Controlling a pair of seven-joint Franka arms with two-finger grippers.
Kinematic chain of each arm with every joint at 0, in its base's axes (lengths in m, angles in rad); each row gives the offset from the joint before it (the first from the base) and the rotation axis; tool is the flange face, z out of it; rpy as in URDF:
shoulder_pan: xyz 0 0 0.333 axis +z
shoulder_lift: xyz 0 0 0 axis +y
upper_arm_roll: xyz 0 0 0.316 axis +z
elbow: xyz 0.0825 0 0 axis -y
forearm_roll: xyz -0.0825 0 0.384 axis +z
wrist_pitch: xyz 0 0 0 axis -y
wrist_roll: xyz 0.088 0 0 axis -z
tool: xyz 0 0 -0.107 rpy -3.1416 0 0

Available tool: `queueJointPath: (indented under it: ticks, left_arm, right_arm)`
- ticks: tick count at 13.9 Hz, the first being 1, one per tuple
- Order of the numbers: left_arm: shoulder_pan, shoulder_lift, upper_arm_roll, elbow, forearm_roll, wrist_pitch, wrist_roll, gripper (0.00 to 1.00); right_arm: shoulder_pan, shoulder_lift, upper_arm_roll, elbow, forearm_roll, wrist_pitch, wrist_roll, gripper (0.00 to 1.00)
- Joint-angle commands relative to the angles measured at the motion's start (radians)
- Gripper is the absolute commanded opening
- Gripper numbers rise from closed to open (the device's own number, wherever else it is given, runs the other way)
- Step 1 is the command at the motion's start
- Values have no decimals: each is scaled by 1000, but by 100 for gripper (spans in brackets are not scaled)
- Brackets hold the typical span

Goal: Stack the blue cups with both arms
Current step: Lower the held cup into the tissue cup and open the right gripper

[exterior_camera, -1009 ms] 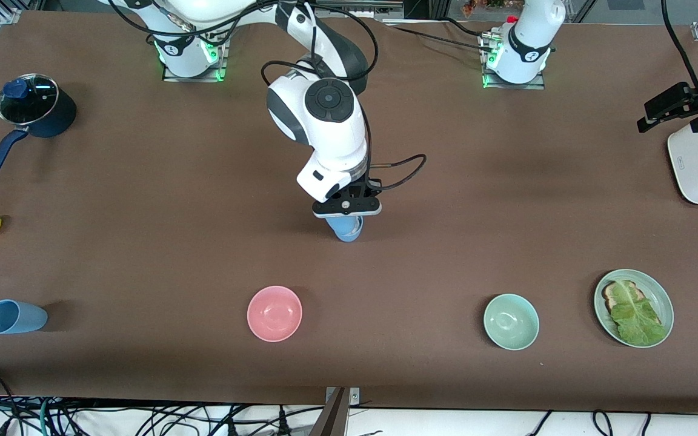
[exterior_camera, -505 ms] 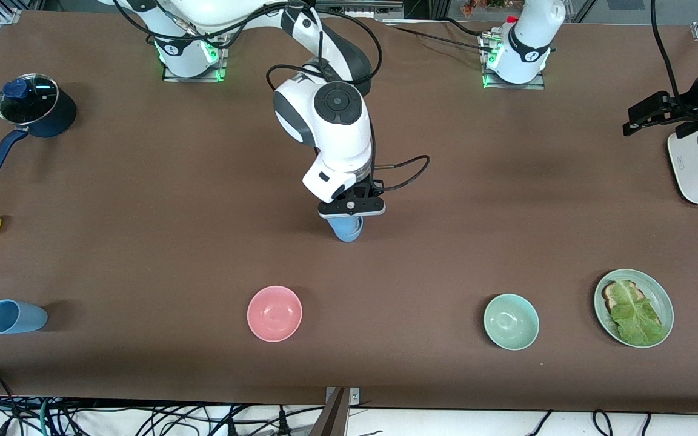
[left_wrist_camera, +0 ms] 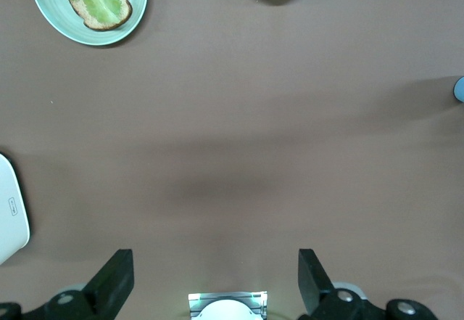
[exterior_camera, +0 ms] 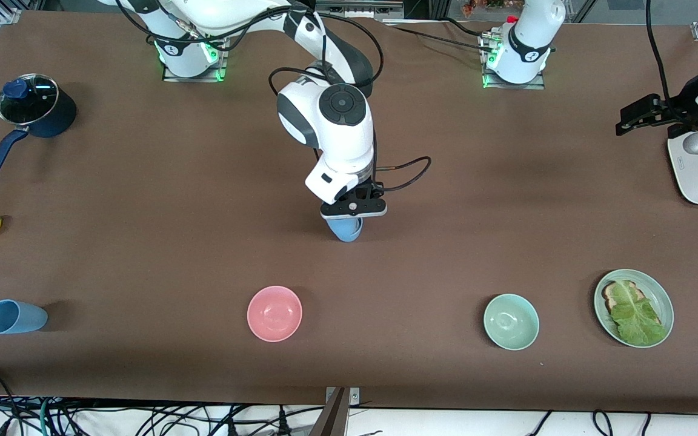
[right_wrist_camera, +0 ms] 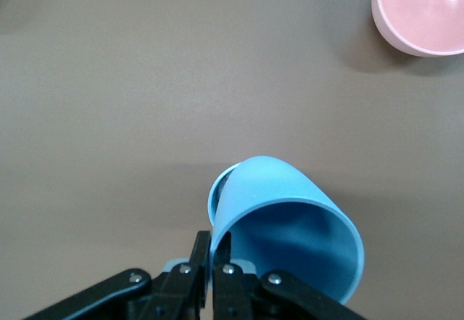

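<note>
Right gripper (right_wrist_camera: 212,256) pinching blue cup (right_wrist_camera: 290,226) rim (seemingly mid-table).

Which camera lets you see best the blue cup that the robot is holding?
The right wrist view. There the held blue cup fills the middle, and the right gripper pinches its rim. In the front view only the bottom of the cup peeks out under the gripper. The left wrist view shows just a blue sliver at its edge.

A high front camera faces both arm bases across the brown cloth-covered bench (exterior_camera: 143,200). The left wrist camera looks straight down from high up, the right from close in; each shares bench surface with it.
</note>
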Motion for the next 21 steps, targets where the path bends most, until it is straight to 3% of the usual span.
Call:
queueJointPath:
  ticks: [1, 8, 11, 12, 14, 15, 17, 21]
  left_arm:
    - [-3, -2, -6, 2, 20, -14, 22, 100]
    - [-4, -2, -6, 7, 17, -16, 22, 100]
    - [-3, -1, -6, 7, 17, -16, 22, 100]
    - [-3, -1, -6, 7, 17, -16, 23, 100]
    - [-3, 4, -6, 7, 17, -16, 23, 100]
    - [-3, 5, -6, 8, 17, -16, 23, 100]
    - [-3, 5, -6, 8, 17, -16, 23, 100]
    - [-3, 5, -6, 8, 15, -16, 23, 100]
  right_arm:
    - [14, 29, -10, 42, -17, 0, 19, 0]
    - [15, 29, -8, 35, -12, 0, 51, 0]
    - [17, 29, -8, 24, -12, 0, 61, 9]
    - [17, 29, -8, 23, -10, 1, 71, 16]
    - [15, 29, -8, 23, -10, 14, 73, 39]
    - [14, 29, -8, 23, -10, 14, 74, 64]
    - [6, 21, -8, 24, -15, 18, 67, 100]
    - [-49, -46, -8, -29, -12, 3, 47, 100]
